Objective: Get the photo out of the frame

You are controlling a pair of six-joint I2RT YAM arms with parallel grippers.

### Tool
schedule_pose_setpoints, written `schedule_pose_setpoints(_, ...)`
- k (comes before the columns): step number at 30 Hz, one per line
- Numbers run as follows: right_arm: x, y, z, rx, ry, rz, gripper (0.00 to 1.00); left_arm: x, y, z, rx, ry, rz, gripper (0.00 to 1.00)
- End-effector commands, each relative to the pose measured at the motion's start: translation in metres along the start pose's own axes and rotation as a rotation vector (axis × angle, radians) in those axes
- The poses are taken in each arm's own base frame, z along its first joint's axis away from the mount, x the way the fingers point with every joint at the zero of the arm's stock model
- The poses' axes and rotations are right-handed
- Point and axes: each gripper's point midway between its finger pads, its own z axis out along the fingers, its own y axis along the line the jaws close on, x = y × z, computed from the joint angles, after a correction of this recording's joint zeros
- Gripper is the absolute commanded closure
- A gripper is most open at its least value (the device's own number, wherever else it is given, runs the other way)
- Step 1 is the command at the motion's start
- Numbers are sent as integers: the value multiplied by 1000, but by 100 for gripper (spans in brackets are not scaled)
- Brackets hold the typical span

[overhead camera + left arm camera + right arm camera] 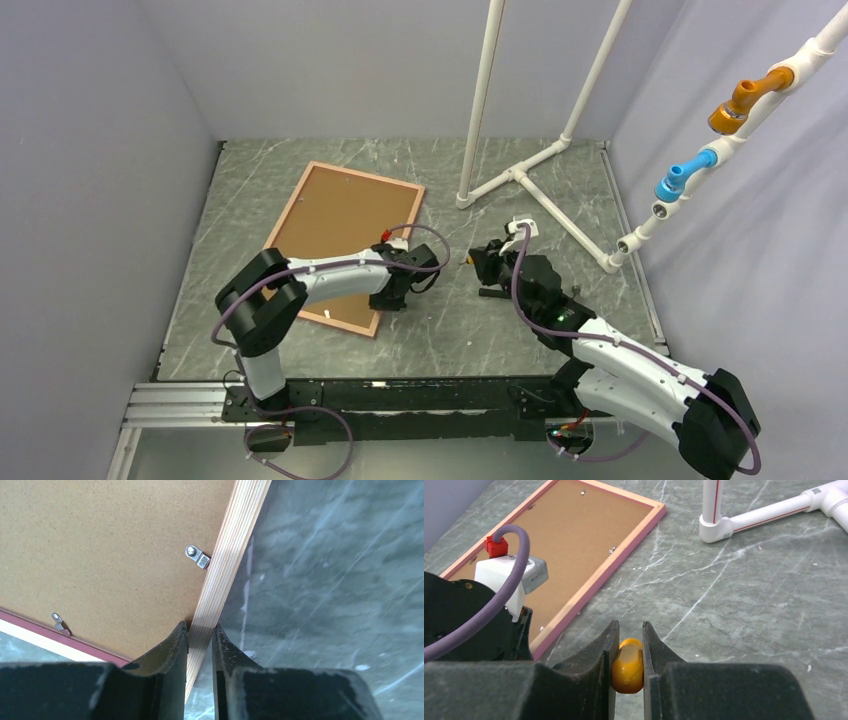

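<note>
the frame [235, 545] lay face down on the desk [749, 605], left of centre, with the brown backing board [340, 215] uppermost. the photo was therefore hidden under the board and showed in no view. the left fingers [172, 647] were closed across the frame's right rail close to its near corner, one finger on the board side and one outside. this was judged a hold to turn the frame on the desk. two metal turn tabs [197, 556] showed in the left wrist view, each appearing to bridge rail and board, so the board looked locked in. the right fingers [599, 652] gripped a yellow handle [627, 665], probably a tool meant for the tabs, just right of the frame and apart from it. photo not yet out.
</note>
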Motion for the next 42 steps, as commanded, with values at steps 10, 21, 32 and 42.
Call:
schedule_pose_setpoints(10,-25,-12,-3,76,-110,50,100,-69,-104,3,220,-70,-594,100)
schedule_pose_setpoints(21,-36,-22,-5,152,-79,50,100,-102,-138,-31,470,-63,-500,89)
schedule_pose_setpoints(32,-20,13,19,8,123,-61,100,-89,-45,-109,795,-149,-145,30)
schedule_pose_setpoints(42,11,45,81,-41,339,-133,100,-36,25,-90,809,-77,37,31)
